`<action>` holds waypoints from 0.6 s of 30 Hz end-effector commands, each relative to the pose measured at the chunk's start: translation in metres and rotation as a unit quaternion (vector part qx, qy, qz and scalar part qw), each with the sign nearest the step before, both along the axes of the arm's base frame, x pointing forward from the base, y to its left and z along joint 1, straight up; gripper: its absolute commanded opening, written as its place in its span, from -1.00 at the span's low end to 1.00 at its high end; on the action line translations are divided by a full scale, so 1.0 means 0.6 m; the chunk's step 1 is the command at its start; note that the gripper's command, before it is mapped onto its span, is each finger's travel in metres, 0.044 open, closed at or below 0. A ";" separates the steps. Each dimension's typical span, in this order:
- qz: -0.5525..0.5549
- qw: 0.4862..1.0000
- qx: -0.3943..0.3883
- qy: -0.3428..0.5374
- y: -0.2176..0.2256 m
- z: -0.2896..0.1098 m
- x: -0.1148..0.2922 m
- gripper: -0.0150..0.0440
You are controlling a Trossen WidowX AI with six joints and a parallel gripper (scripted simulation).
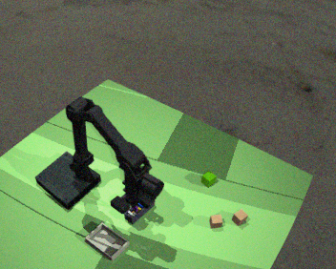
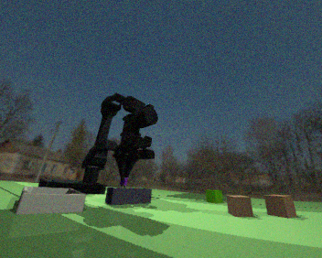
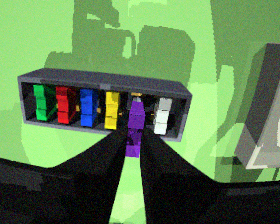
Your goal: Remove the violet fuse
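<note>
Between the black fingertips of the gripper (image 3: 134, 142) stands the violet fuse (image 3: 135, 123), clamped tight, its long axis upright and its lower end at the fuse block (image 3: 100, 77), partly raised between the yellow and white fuses. I judge the lift must go straight up. From above, the tray (image 1: 106, 240) lies near the block's side. The arm bends steeply down over the block.
</note>
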State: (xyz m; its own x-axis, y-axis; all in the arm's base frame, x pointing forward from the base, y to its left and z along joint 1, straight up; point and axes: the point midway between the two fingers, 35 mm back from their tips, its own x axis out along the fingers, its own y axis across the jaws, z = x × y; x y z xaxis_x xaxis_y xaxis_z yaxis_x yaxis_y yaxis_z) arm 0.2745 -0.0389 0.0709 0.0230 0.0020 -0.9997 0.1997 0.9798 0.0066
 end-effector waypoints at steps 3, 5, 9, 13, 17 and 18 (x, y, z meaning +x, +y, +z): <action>-0.001 1.000 -0.003 -0.005 -0.001 0.010 0.001 -0.49; -0.001 1.000 -0.003 -0.005 -0.001 0.012 0.001 -0.49; -0.001 1.000 -0.003 -0.005 -0.001 0.014 0.001 -0.49; -0.001 1.000 -0.003 -0.005 -0.001 0.018 0.001 -0.49; -0.001 1.000 -0.003 -0.005 -0.001 0.029 0.001 -0.49; -0.001 1.000 -0.003 -0.005 -0.001 0.031 0.000 -0.49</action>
